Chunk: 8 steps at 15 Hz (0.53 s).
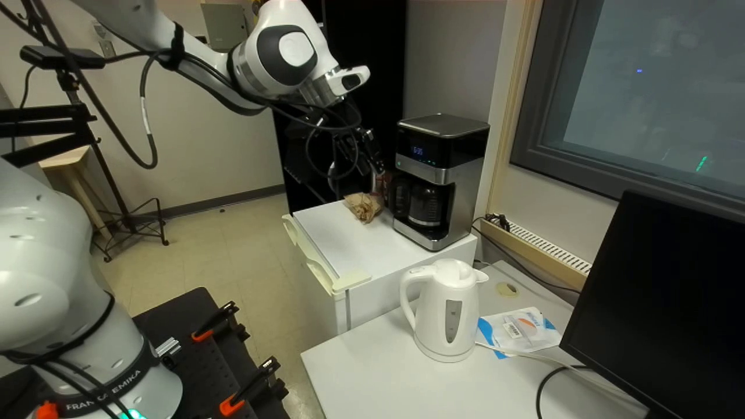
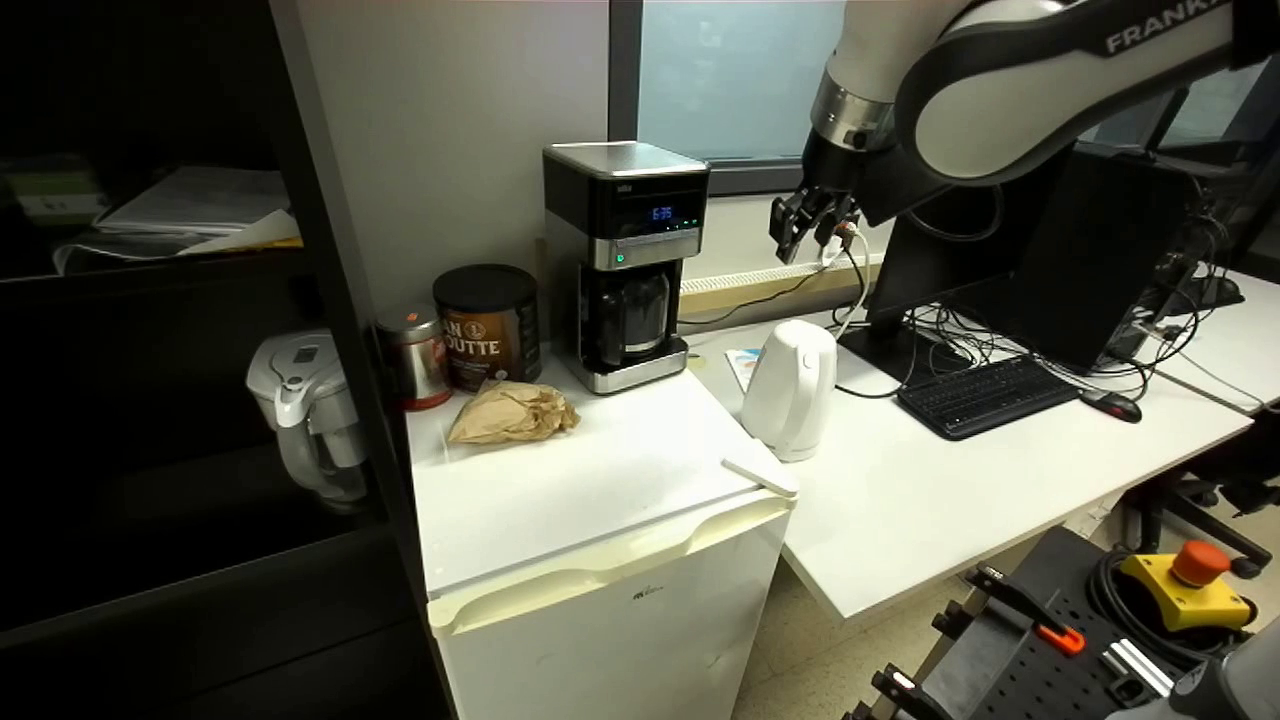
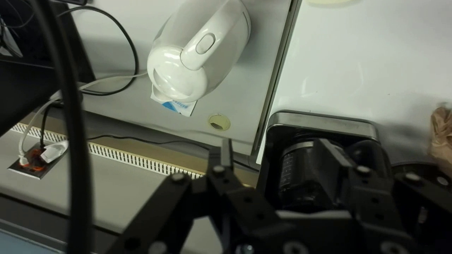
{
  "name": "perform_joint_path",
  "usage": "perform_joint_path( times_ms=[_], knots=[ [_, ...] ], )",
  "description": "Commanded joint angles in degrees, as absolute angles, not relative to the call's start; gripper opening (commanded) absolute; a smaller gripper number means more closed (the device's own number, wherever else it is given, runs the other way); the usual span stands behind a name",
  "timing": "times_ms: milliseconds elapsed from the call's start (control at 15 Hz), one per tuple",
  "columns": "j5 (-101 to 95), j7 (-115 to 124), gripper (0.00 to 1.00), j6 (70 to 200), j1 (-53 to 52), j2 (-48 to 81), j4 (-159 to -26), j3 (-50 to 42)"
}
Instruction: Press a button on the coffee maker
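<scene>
Coffee maker (image 2: 618,262) is sitting on the fridge (image 2: 600,490); gripper (image 3: 277,151) is hovering apart from it, jaws standing spread, gripping nothing. Probably lining up, no press happening yet; next move is likely calling for closing and reaching the front panel (image 2: 655,212).

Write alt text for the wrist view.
Open black claw across the bottom, partly hiding the coffee maker and its dark carafe. A white kettle appears upper left of centre; crumpled brown paper shows at the right edge.
</scene>
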State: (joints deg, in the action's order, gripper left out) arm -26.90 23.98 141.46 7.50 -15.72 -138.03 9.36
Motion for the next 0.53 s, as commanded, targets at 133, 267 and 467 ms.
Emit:
perform_joint_path(
  times_ms=[133,267,467],
  knots=[
    [-35.8,31.3,0.14,146.6,8.1,-7.8,-132.8,9.2],
    [-38.8,33.9,0.01,148.1,7.6,-5.5,-131.3,8.6],
    [-43.4,38.1,0.00,149.7,6.6,-1.7,-128.4,7.5]
  ],
)
